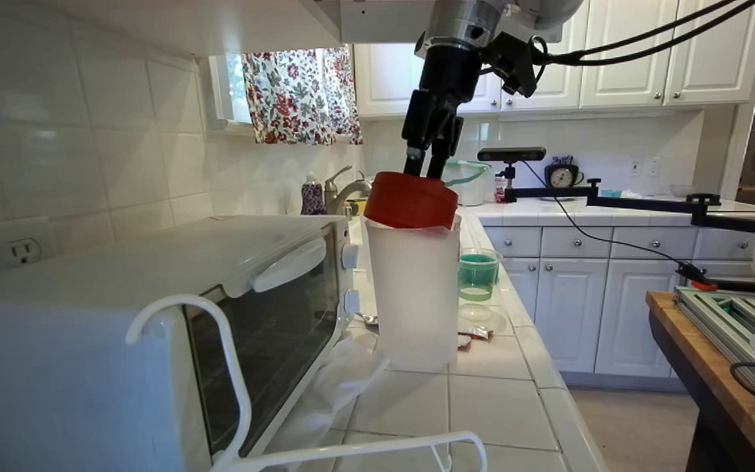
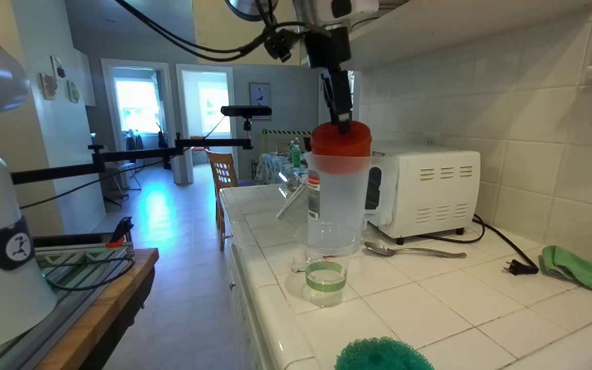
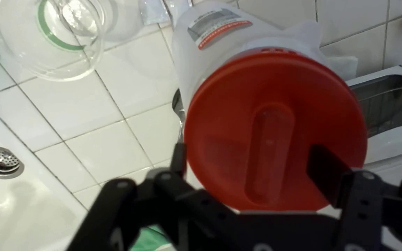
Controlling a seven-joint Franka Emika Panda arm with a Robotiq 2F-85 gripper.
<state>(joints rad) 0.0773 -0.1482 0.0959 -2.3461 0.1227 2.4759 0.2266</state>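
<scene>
A red round lid (image 1: pixel 410 200) sits tilted in the mouth of a tall translucent pitcher (image 1: pixel 415 295) on the tiled counter. Across the lid's top (image 3: pixel 222 118) runs a straight raised or recessed bar, in the wrist view. My gripper (image 3: pixel 250 157) stands open over the lid, its fingers wide apart with that bar between them and apart from both. In an exterior view the gripper (image 1: pixel 426 172) points down, fingertips at the lid's upper edge; whether they touch it I cannot tell. The pitcher's label (image 2: pixel 314 195) shows on one side.
A white toaster oven (image 2: pixel 432 190) stands close beside the pitcher. A clear cup with a green band (image 2: pixel 325 277) and a spoon (image 2: pixel 414 252) lie near its base. A white wire rack (image 1: pixel 351 452), green scrubber (image 2: pixel 383 354), green cloth (image 2: pixel 584 270) and sink (image 3: pixel 9 209) are around. A shelf (image 2: pixel 460 31) hangs above.
</scene>
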